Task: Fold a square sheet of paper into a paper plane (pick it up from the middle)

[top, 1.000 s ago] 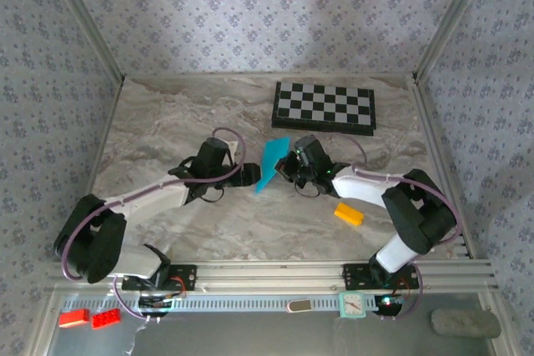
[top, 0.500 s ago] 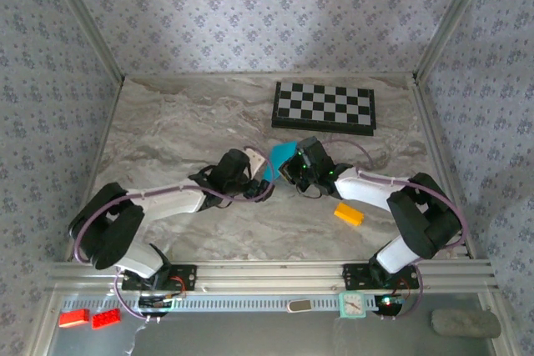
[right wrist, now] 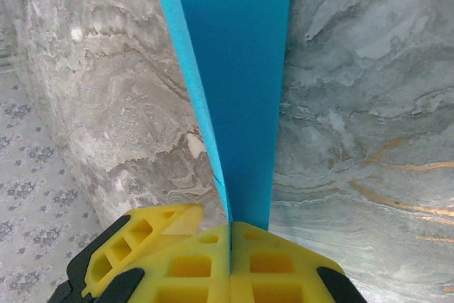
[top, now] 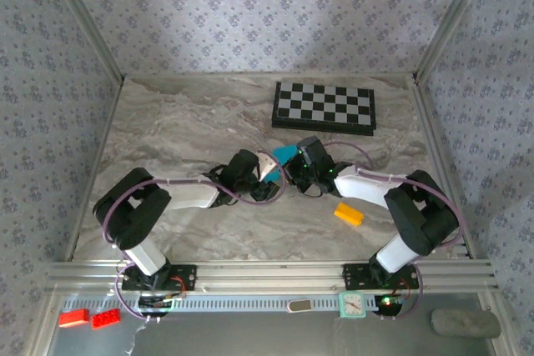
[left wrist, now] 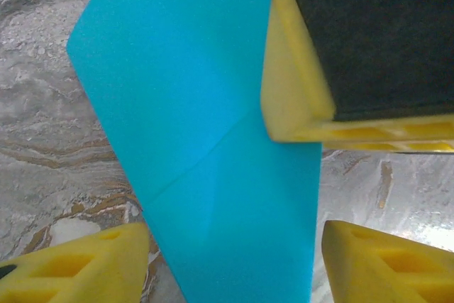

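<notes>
We are looking at the cyan-blue sheet of paper [left wrist: 198, 104], which is lying folded narrower, with a straight diagonal crease running across its upper face. The right gripper [right wrist: 229, 235] is pinching it: in the right wrist view its two yellow fingers are pressing together on the near end of the sheet, with no gap between them. Two layers of paper are fanning slightly apart as they run away from the jaws over the marble table [right wrist: 369, 104]. We cannot tell whether the far end of the sheet is touching the table.

The left gripper [left wrist: 234, 267] is standing open. In the left wrist view its yellow fingertips are sitting on either side of the sheet, each just beside an edge, and the paper is passing between them. One of the right gripper's fingers [left wrist: 305, 97], yellow with a black pad, is showing at the upper right of that view, against the paper's edge.

From above, we are seeing both grippers meeting near the middle of the table, tip to tip, with a corner of cyan showing between them. The chessboard [top: 324, 107] is lying just beyond them, and a small yellow-orange block [top: 349, 213] is resting on the near side of the right arm, apart from the paper.
</notes>
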Controlling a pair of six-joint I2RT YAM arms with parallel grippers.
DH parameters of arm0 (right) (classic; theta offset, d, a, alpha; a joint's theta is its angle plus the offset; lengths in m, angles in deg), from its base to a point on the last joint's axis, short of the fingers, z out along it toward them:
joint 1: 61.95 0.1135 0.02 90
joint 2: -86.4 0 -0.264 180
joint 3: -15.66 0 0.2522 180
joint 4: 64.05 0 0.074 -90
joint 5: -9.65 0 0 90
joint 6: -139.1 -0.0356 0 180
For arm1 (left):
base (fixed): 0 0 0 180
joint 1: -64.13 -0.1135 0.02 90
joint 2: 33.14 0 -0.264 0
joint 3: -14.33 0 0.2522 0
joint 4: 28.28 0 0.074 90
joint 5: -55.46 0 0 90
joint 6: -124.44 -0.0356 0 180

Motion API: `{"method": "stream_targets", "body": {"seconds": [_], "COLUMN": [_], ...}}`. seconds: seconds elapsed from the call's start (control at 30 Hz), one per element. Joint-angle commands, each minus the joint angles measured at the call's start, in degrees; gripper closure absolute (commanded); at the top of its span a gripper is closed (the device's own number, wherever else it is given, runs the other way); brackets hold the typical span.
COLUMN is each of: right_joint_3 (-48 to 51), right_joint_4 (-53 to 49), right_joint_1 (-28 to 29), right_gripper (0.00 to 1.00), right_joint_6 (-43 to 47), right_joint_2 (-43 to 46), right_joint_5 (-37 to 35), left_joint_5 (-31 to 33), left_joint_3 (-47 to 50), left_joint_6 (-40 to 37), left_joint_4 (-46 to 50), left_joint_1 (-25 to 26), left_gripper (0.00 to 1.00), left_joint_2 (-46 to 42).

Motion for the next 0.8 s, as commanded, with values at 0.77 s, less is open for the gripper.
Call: {"method": "stream_targets", "body": {"seconds": [0.77], "right_joint_3": [-2.2], "right_joint_4": [-7.2], "right_joint_1": [-3.8], "right_gripper": [0.66], "right_joint_6": [3.1], "right_joint_2": [-2.4], "right_joint_5": [0.4], "left_joint_5": [-3.9], "left_joint_3": [1.5], "left_joint_6": [-5.5], "left_joint_4": [-5.4], "left_joint_1": [0.2], "left_gripper": [0.66], "left_joint_2": [4.1]}}
